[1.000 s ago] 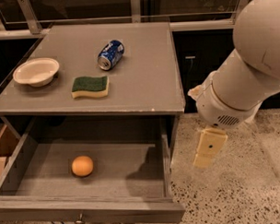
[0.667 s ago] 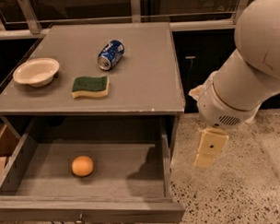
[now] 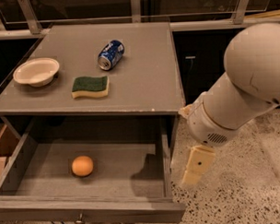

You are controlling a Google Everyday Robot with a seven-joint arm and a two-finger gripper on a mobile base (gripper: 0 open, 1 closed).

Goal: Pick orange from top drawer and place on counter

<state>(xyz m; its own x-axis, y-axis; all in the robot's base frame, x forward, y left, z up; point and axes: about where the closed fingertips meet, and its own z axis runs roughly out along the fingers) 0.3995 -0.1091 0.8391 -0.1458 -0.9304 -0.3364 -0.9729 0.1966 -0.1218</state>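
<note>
Orange point(image 3: 82, 165), loose in the open top drawer point(image 3: 88, 211); not yet picked.
The orange is seen on the drawer floor, well apart from the gripper point(image 3: 197, 165), which hangs outside the drawer's nearer side wall, below the counter point(image 3: 143, 81) edge; it is set fully open. Hazards judged: that wall or the counter's overhang may be struck on entry; the round fruit may be nudged and rolled away; sponge point(image 3: 90, 86), can point(image 3: 111, 54) and bowl point(image 3: 36, 72), farther off above, may be knocked at placing.

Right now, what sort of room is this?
Probably a kitchen-like test area: a grey counter with bowl, sponge and soda can, an open drawer holding an orange. The end effector hangs beside the drawer.
</note>
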